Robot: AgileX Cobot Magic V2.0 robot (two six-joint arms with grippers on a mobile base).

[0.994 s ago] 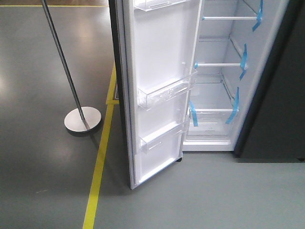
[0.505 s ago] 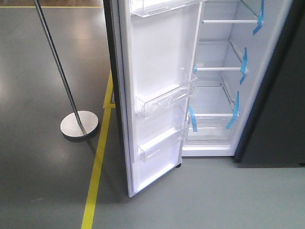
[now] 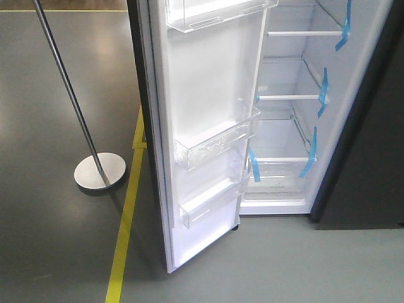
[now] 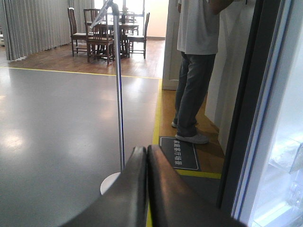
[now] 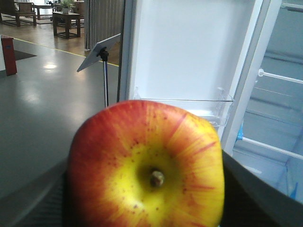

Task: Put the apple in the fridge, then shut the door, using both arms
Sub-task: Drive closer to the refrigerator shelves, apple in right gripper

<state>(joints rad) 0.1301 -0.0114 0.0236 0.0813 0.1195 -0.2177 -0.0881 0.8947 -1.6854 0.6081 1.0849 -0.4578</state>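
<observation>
The right pincer [image 5: 144,201] pinches the apple [image 5: 147,161] (stem toward the camera) before the fridge [image 3: 344,113], its door [image 3: 208,95] standing open; the left pincer [image 4: 147,158] is pressed together.

Smooth apple [image 5: 147,170] — clear plastic bins [image 3: 218,140]

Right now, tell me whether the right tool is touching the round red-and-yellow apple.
Touching. Right wrist view: the apple sits clamped against dark fingers of the right tool.
</observation>
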